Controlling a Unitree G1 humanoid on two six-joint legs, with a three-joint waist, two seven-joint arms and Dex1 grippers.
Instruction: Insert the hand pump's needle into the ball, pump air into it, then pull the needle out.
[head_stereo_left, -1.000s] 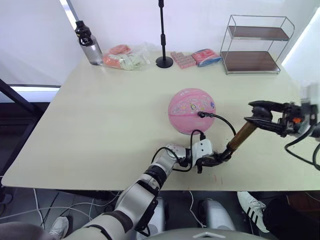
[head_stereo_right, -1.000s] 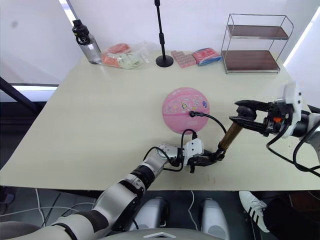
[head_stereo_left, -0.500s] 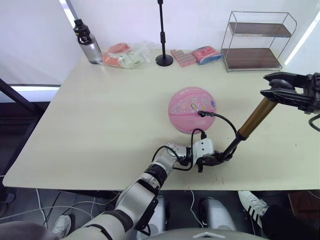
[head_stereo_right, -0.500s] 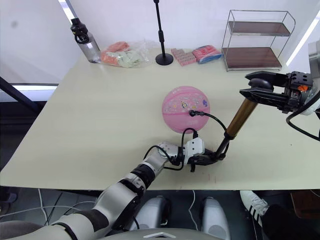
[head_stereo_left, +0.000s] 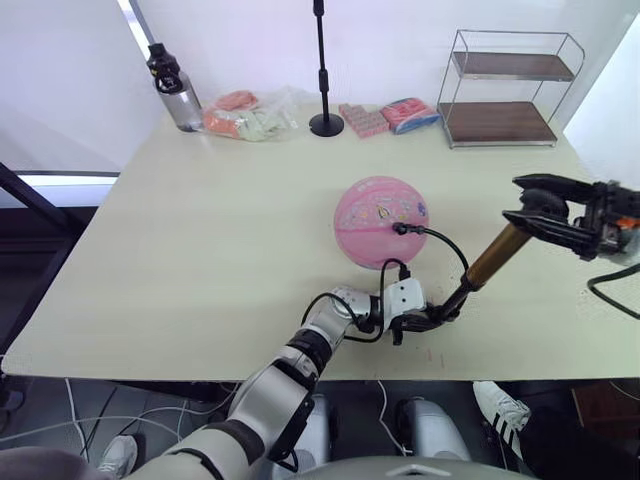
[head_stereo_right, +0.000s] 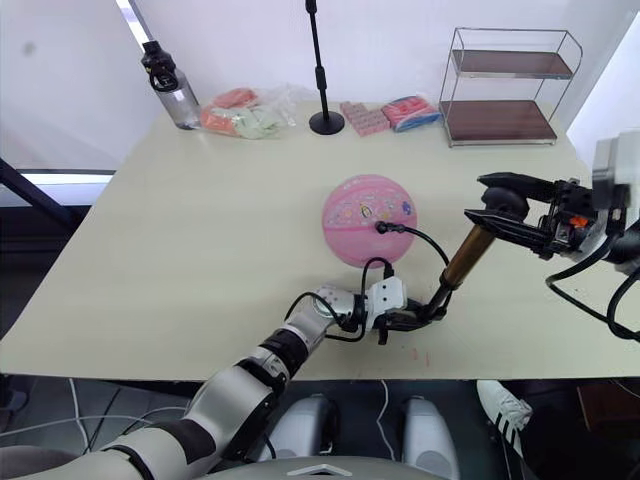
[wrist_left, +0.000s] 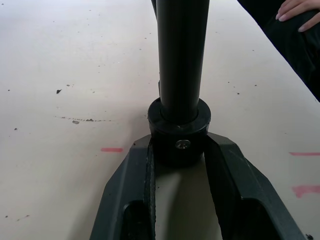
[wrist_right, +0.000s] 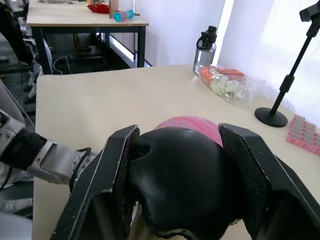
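The pink ball (head_stereo_left: 383, 222) rests mid-table. The hand pump (head_stereo_left: 495, 257) leans up to the right, gold barrel showing. Its black hose (head_stereo_left: 452, 250) loops from the pump's base to the ball's valve (head_stereo_left: 399, 229). The needle is hidden where the hose tip meets the valve. Near the table's front edge, my left gripper (head_stereo_left: 432, 319) is shut on the pump's black base cap (wrist_left: 179, 131), fingers (wrist_left: 231, 170) on both sides. My right gripper (head_stereo_left: 541, 212) is shut on the black T-handle (wrist_right: 181, 186) at the top, with the ball (wrist_right: 192, 123) beyond it.
At the table's back stand a water bottle (head_stereo_left: 176, 90), snack bags (head_stereo_left: 252, 113), a black stand (head_stereo_left: 326, 120), a pink pack (head_stereo_left: 364, 118) and a wire shelf rack (head_stereo_left: 505, 90). A person's hand (wrist_left: 299, 8) shows past the table's front edge.
My right gripper pulled the T-handle up and to the right half a second ago, and has since pushed it back down toward the barrel. The left gripper and ball have stayed put.
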